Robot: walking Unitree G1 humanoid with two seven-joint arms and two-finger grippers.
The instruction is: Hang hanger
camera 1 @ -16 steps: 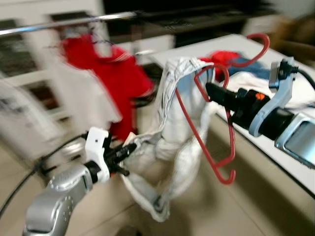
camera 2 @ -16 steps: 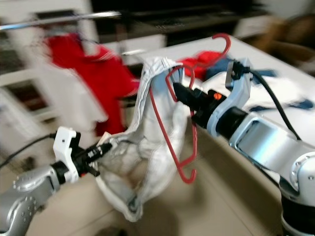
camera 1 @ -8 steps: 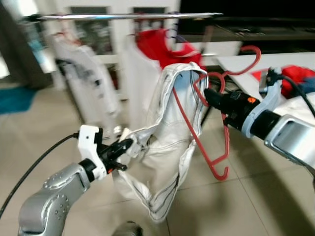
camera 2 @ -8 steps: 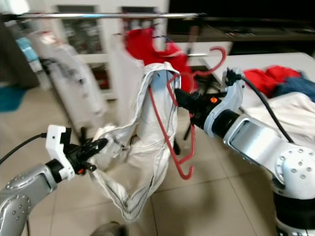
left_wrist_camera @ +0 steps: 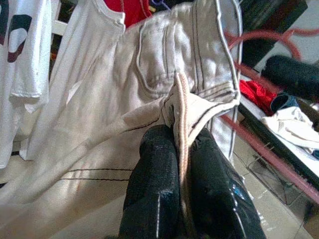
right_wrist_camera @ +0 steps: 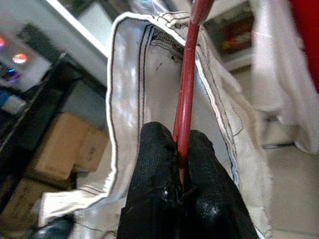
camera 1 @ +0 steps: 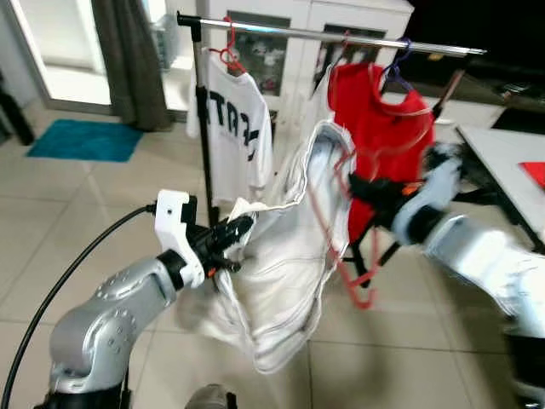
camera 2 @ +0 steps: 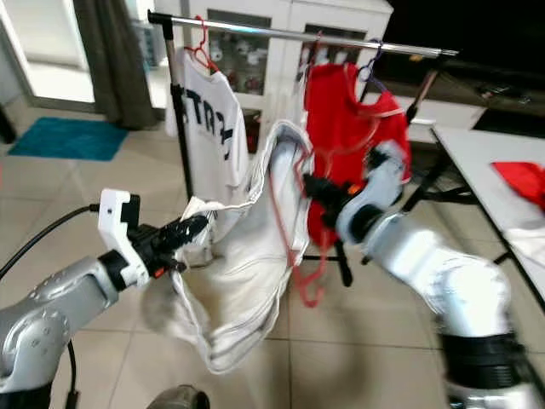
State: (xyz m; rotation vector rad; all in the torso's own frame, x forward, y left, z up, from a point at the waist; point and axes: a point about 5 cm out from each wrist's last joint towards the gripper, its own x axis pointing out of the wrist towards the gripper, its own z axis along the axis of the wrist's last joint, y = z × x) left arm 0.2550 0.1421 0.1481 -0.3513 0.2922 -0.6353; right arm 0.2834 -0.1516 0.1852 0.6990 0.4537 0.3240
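Observation:
A red hanger (camera 1: 342, 260) carries an off-white garment (camera 1: 289, 256) with dark stitching. My right gripper (camera 1: 362, 189) is shut on the hanger's rod (right_wrist_camera: 188, 74), with the garment's waistband (right_wrist_camera: 129, 99) looped around it. My left gripper (camera 1: 238, 228) is shut on a folded hem of the garment (left_wrist_camera: 180, 99) and holds it out to the left, lower than the right. Behind them stands a metal clothes rail (camera 1: 341, 34) with a white T-shirt (camera 1: 230, 128) and a red shirt (camera 1: 383, 136) hanging on it. The hanger's hook is blurred against the red shirt.
A white table edge (camera 2: 477, 170) runs along the right, with a red cloth (camera 2: 519, 179) on it. The rail's black post (camera 1: 203, 128) stands left of the garment. A blue mat (camera 1: 85, 141) and a grey curtain (camera 1: 128, 60) lie at far left. White cabinets (camera 2: 255, 51) back the rail.
The view has swung from the table to face the clothes rail, which now stands straight ahead. Both grippers keep their hold, and the hanger with the garment sits closer to the rail.

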